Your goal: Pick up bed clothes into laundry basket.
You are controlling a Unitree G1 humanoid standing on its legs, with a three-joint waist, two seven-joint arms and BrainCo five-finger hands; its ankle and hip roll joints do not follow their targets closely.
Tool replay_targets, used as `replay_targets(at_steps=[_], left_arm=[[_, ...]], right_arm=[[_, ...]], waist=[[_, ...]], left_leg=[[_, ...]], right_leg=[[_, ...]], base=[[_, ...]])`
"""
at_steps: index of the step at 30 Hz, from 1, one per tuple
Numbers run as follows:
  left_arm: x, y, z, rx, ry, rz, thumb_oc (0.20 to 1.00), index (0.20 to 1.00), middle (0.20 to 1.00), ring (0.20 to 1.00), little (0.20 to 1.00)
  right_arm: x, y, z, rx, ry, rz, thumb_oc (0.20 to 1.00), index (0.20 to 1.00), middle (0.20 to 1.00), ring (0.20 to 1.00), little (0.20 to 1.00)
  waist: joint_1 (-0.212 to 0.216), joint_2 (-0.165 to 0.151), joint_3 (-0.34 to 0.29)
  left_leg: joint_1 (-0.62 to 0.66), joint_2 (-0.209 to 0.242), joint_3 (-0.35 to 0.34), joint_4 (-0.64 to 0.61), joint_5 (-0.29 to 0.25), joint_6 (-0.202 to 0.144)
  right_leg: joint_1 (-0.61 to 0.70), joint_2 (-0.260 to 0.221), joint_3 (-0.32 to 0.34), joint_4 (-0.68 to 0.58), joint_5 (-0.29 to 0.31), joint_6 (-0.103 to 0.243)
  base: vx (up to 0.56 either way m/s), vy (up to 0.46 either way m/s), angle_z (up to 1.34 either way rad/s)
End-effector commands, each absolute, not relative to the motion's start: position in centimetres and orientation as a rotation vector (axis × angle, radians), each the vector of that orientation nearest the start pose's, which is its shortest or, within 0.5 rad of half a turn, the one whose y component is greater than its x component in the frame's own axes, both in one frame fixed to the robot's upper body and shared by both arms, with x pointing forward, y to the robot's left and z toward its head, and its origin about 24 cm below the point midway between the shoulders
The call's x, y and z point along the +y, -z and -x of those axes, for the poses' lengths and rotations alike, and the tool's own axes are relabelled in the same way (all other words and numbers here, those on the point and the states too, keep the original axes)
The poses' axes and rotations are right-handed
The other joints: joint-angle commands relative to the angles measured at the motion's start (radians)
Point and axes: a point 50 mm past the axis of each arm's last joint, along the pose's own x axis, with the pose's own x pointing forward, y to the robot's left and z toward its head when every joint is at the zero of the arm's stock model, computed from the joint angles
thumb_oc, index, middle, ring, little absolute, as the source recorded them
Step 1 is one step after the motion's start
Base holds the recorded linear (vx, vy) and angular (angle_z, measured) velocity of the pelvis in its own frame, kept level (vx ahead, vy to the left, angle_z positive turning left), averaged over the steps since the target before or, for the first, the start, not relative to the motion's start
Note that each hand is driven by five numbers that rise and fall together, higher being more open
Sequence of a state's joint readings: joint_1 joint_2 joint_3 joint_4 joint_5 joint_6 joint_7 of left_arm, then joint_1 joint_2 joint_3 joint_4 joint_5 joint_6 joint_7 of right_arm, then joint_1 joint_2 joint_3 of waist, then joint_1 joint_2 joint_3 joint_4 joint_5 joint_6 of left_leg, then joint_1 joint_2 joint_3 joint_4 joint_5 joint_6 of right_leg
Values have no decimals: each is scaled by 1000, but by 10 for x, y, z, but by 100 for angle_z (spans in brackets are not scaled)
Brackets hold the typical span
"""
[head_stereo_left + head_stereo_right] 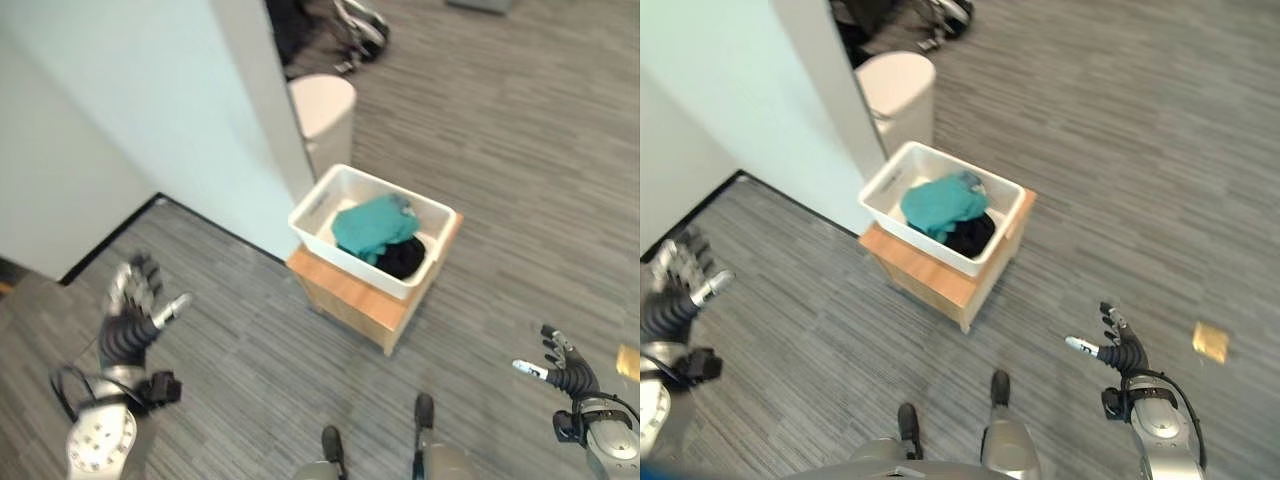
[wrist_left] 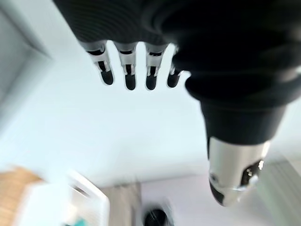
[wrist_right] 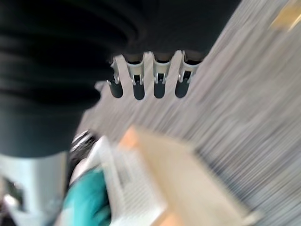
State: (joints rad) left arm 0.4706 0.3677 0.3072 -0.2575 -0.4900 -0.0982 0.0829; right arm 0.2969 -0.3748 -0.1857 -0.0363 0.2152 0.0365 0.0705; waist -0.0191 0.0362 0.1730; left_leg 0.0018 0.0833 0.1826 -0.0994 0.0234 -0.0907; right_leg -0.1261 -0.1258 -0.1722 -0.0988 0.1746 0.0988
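Both the left robot hand [image 1: 135,295] and the right robot hand [image 1: 1118,349] hang wide and empty. The basket [image 1: 318,212] on its wooden stand [image 1: 350,298] already holds a teal cloth [image 1: 372,226] over dark cloth [image 1: 404,258]. Any further piece should probably be dropped squarely over the middle.

wooden stand [image 1: 345,295] | white bin [image 1: 325,108] by wall [image 1: 150,100] | grey floor [image 1: 500,130]

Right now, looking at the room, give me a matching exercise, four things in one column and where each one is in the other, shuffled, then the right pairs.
Things:
1. laundry basket
2. teal garment
3. wooden stand
4. round white bin

Places:
A. on the floor, under the basket
B. by the wall corner, behind the stand
C. on top of the wooden stand
D. inside the basket, beside a black garment

Pairs: 1-C, 2-D, 3-A, 4-B
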Motion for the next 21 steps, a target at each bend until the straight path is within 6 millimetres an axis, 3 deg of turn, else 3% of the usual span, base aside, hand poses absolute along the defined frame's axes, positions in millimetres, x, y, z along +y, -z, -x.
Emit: replay_targets(at_steps=[1, 3, 6, 8, 9, 10, 12, 14, 16, 17, 19, 20, 21], left_arm=[[280, -53, -163, 17, -295, 75, 1000, 1000, 1000, 1000, 1000], [270, -34, -160, 85, -307, 149, 1000, 1000, 1000, 1000, 1000], [242, -7, -168, 152, -306, 446, 1000, 1000, 1000, 1000, 1000], [236, -10, -174, 125, -316, 479, 1000, 1000, 1000, 1000, 1000], [236, -10, -174, 125, -317, 479, 1000, 1000, 1000, 1000, 1000], [241, -18, -174, 87, -318, 457, 1000, 1000, 1000, 1000, 1000], [246, -20, -172, 76, -324, 430, 1000, 1000, 1000, 1000, 1000], [255, -26, -172, 47, -343, 380, 1000, 1000, 1000, 1000, 1000], [265, -28, -172, 35, -376, 311, 1000, 1000, 1000, 1000, 1000], [282, -39, -168, 36, -397, 49, 1000, 1000, 1000, 1000, 1000], [287, -58, -172, -13, -364, -153, 1000, 1000, 1000, 1000, 1000], [284, -61, -175, -40, -348, -102, 1000, 1000, 1000, 1000, 1000], [284, -62, -175, -41, -347, -102, 1000, 1000, 1000, 1000, 1000]], right_arm=[[-252, -32, -199, 89, 110, -49, 1000, 1000, 1000, 1000, 1000], [-235, -27, -205, 89, 71, -187, 1000, 1000, 1000, 1000, 1000], [-202, -21, -210, 91, -1, -418, 1000, 1000, 1000, 1000, 1000], [-180, -21, -215, 90, -56, -546, 1000, 1000, 1000, 1000, 1000], [-180, -21, -215, 89, -56, -547, 1000, 1000, 1000, 1000, 1000], [-167, -23, -213, 100, -163, -569, 1000, 1000, 1000, 1000, 1000], [-167, -24, -212, 99, -195, -541, 1000, 1000, 1000, 1000, 1000], [-170, -30, -213, 73, -213, -512, 1000, 1000, 1000, 1000, 1000], [-174, -36, -215, 42, -214, -469, 1000, 1000, 1000, 1000, 1000], [-183, -43, -215, -3, -174, -422, 1000, 1000, 1000, 1000, 1000], [-191, -45, -214, -28, -119, -413, 1000, 1000, 1000, 1000, 1000], [-193, -47, -214, -39, -102, -419, 1000, 1000, 1000, 1000, 1000], [-193, -47, -214, -39, -102, -419, 1000, 1000, 1000, 1000, 1000]], waist=[[-3, -35, 1], [20, -33, -9], [47, -36, -27], [68, -36, -37], [67, -37, -36], [102, -40, -41], [120, -40, -38], [155, -38, -25], [178, -31, -11], [175, -9, 19], [150, -7, 15], [141, -10, 10], [141, -9, 9]], left_leg=[[4, -29, -55, 12, -43, 34], [27, -35, -73, 12, -49, 41], [44, -43, -108, 12, -44, 47], [51, -45, -127, 12, -43, 50], [52, -45, -128, 12, -43, 50], [64, -44, -147, 12, -45, 58], [72, -44, -158, 12, -44, 64], [72, -55, -199, 21, -49, 79], [78, -89, -259, 19, -47, 115], [96, -113, -347, 12, -36, 135], [92, -118, -448, 12, -28, 118], [87, -120, -489, 12, -26, 103], [84, -118, -490, 12, -22, 102]], right_leg=[[110, -25, -1, 12, -143, 53], [149, -28, -21, 12, -157, 47], [188, -38, -51, 12, -167, 40], [205, -42, -68, 17, -174, 39], [206, -42, -69, 16, -174, 39], [210, -56, -87, 58, -191, 40], [209, -66, -95, 94, -204, 40], [195, -99, -120, 208, -225, 39], [109, -171, -118, 469, -162, 45], [9, -191, -31, 690, -65, 37], [-47, -123, 120, 706, -101, 15], [-44, -89, 182, 672, -137, 9], [-44, -88, 181, 667, -130, 8]], base=[[-3, -2, 18], [1, -4, 22], [8, -15, 34], [3, 0, 41], [-10, 26, 40], [-10, 29, 28], [-6, 15, 8], [-10, 66, 11], [-24, 177, 62], [-52, 96, 145], [1, -121, 171], [52, -140, 177], [132, -235, 185]])
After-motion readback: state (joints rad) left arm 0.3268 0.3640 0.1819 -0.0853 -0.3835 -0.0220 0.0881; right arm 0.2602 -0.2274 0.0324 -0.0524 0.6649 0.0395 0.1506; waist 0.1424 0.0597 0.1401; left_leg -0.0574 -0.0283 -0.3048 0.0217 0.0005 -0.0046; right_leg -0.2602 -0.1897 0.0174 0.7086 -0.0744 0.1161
